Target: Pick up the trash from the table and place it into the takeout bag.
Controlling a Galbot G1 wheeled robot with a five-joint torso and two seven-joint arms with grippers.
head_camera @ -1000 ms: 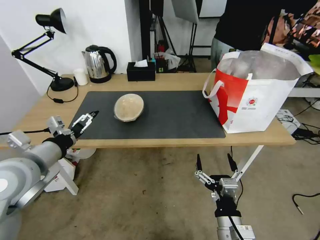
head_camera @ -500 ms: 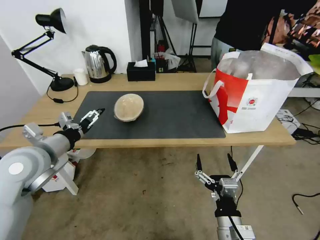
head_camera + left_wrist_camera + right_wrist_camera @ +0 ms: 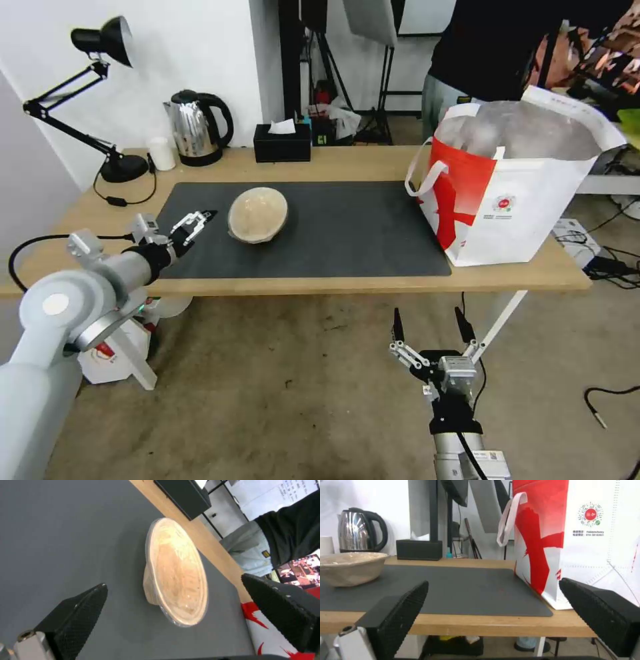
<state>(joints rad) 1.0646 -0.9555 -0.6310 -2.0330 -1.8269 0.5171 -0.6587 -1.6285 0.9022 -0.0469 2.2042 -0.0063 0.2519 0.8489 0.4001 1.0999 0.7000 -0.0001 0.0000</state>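
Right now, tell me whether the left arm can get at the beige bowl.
Probably yes. The left gripper is open over the mat, beside the beige bowl, with only bare dark mat between them.

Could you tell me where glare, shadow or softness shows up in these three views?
Head view: the kettle carries bright reflections, and the takeout bag has pale sheen on its foil lining. Left wrist view: the beige-brown bowl casts a soft shadow on the dark mat, and the left gripper's fingers look soft-edged up close. Right wrist view: the wall behind the kettle is washed out.
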